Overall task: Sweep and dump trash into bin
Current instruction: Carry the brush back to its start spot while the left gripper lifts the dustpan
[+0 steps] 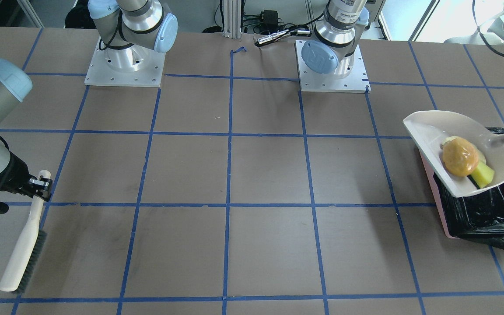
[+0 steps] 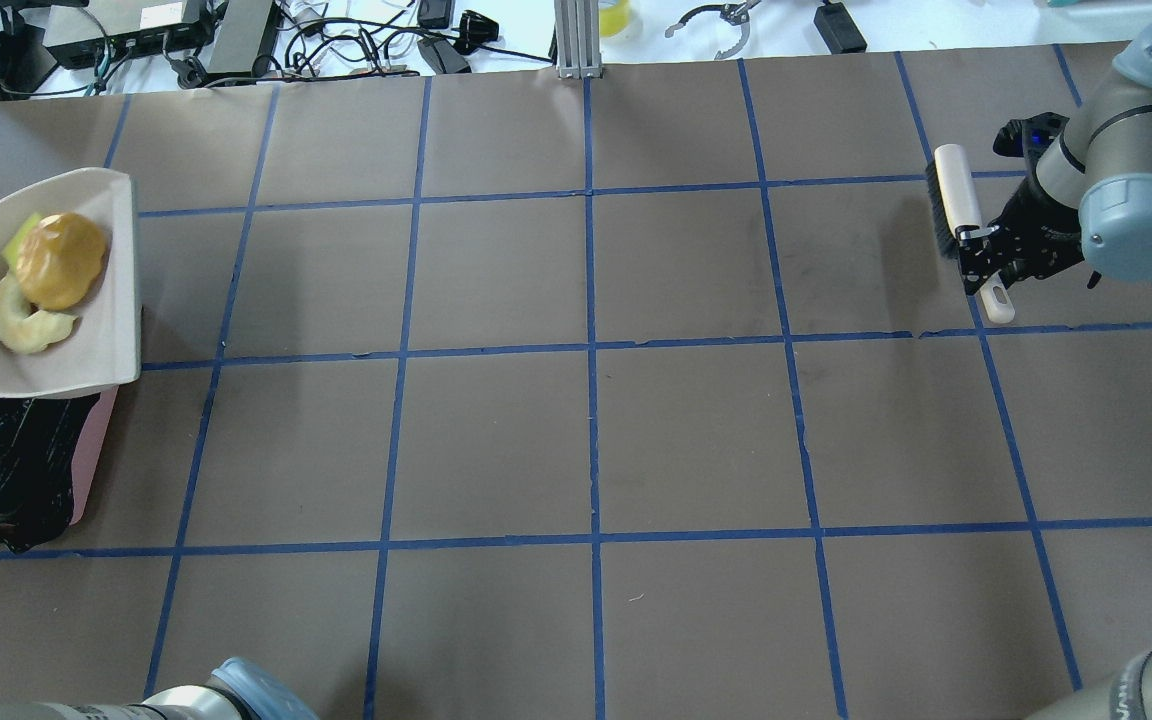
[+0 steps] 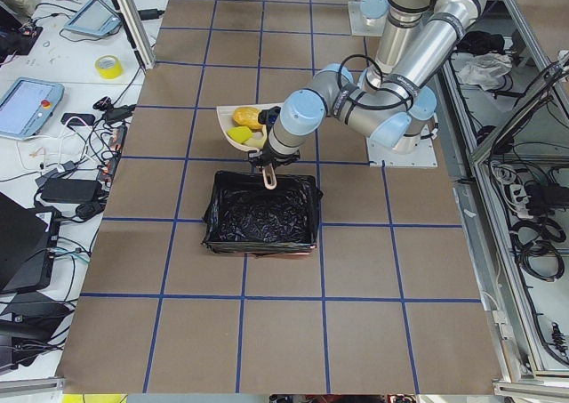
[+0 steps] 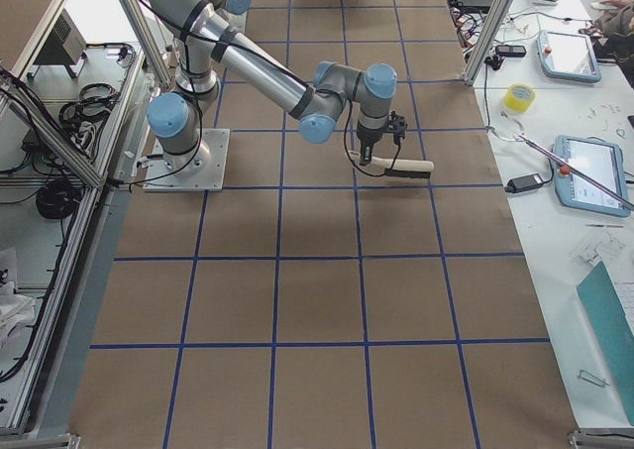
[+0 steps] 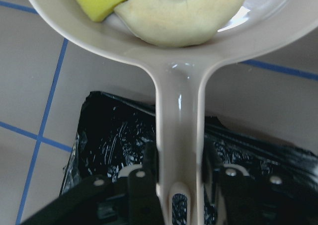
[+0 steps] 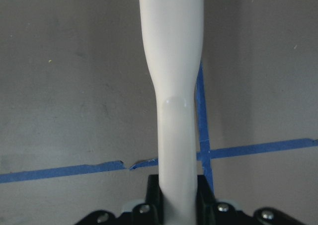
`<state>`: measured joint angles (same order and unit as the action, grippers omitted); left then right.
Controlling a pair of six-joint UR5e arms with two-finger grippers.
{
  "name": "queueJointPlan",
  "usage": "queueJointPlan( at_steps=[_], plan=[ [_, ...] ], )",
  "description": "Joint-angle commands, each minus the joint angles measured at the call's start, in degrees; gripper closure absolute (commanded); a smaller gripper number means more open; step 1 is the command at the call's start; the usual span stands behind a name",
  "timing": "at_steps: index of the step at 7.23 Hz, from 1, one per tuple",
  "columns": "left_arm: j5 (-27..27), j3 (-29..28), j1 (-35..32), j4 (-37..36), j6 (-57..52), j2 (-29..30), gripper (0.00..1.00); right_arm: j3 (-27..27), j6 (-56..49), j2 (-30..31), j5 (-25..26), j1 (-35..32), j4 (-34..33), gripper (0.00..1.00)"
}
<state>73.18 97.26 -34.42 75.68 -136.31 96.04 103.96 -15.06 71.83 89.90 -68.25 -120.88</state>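
Note:
The pale grey-white dustpan (image 1: pixel 427 131) hangs tilted over the bin (image 1: pixel 484 210), a pink container lined with a black bag. The trash lies in the pan: the amber-orange blob (image 1: pixel 459 156), the yellow wedge (image 1: pixel 483 175) and the cream crescent (image 2: pixel 26 325). My left gripper (image 5: pixel 179 160) is shut on the dustpan's handle (image 5: pixel 179 111) above the black bag (image 5: pixel 114 145). My right gripper (image 1: pixel 40 186) is shut on the cream handle of a brush (image 1: pixel 24 245) at the other end of the table, with the bristles near the table surface. The brush also shows in the overhead view (image 2: pixel 958 190).
The brown table carries a blue tape grid (image 1: pixel 230 205). The two arm bases (image 1: pixel 125 65) (image 1: pixel 333 70) stand at the robot's side. Cables and boxes (image 2: pixel 236 40) lie beyond the far table edge. The bin sits close to the table's left end.

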Motion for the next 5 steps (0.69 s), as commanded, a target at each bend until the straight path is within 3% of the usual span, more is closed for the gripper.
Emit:
queueJointPlan(
  at_steps=[1,2,3,4,5],
  plan=[
    [3.2,-6.3,5.4,-2.5,-11.1,3.3,1.00,0.7,-2.6,0.1,0.0,0.4,0.3,1.00],
    [8.3,-9.5,5.5,-5.9,-12.7,4.4,1.00,1.4,-4.8,0.5,0.2,0.4,0.2,1.00],
    [10.9,-8.6,5.3,-16.5,-17.0,5.0,1.00,1.5,-5.1,0.3,0.0,0.4,-0.1,1.00],
    [14.0,-6.8,4.7,-21.5,-17.7,4.9,1.00,1.5,-5.2,0.1,-0.1,0.4,-1.0,1.00],
    [20.4,-5.5,2.5,-30.2,-18.7,4.9,1.00,1.5,-5.0,0.0,0.0,0.4,-0.8,1.00]
  ],
)
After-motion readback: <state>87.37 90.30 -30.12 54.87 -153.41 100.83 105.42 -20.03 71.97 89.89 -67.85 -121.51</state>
